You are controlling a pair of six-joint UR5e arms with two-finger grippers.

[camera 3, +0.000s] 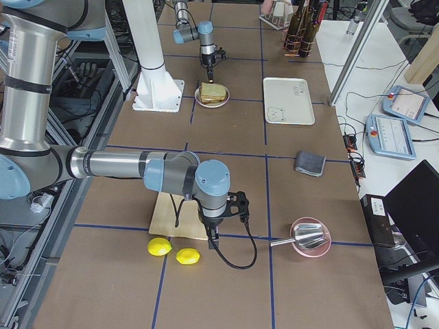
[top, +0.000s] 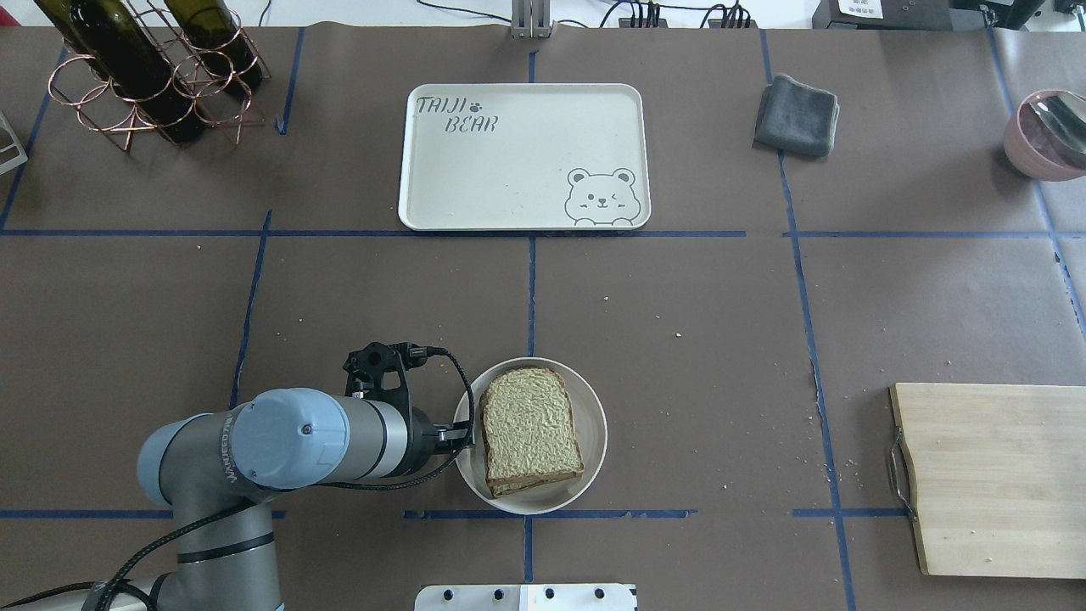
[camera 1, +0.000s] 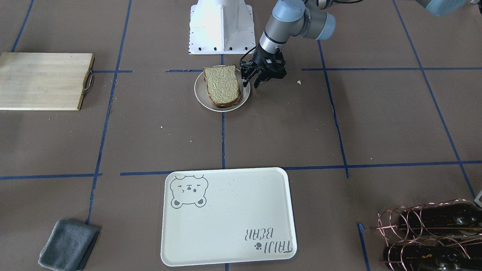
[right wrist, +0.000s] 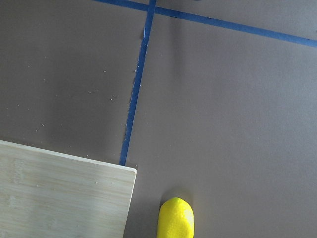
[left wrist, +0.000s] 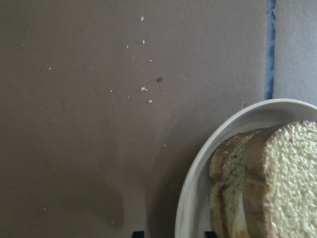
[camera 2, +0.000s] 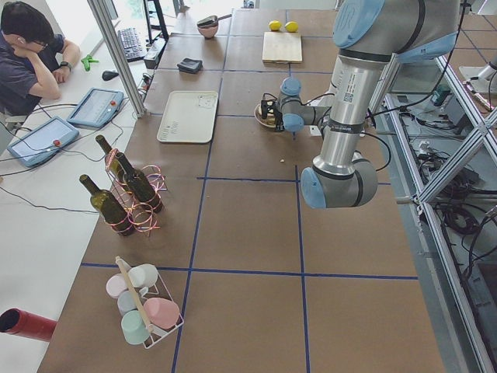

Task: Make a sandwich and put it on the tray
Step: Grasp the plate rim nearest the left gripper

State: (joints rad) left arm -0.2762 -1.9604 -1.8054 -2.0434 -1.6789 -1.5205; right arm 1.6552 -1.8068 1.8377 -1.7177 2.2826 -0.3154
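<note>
Upper centre, our left gripper (camera 1: pixel 250 82) sits with jaws closing astride the plate (camera 1: pixel 201 99) rim, likely to carry the sandwich (camera 1: pixel 223 86). We cannot tell the state of the right gripper (camera 3: pixel 214 240) jaws.

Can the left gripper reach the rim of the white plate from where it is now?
Probably yes: the left gripper is closing right at the rim of the plate, beside the sandwich, and nothing lies between them.

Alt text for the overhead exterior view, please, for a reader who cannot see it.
The sandwich sits on a small round white plate at the near side of the table, with the left gripper at the plate's left rim. The cream tray lies at the far side; a bottle rack, grey cloth, pink bowl and wooden board sit toward the edges.
</note>
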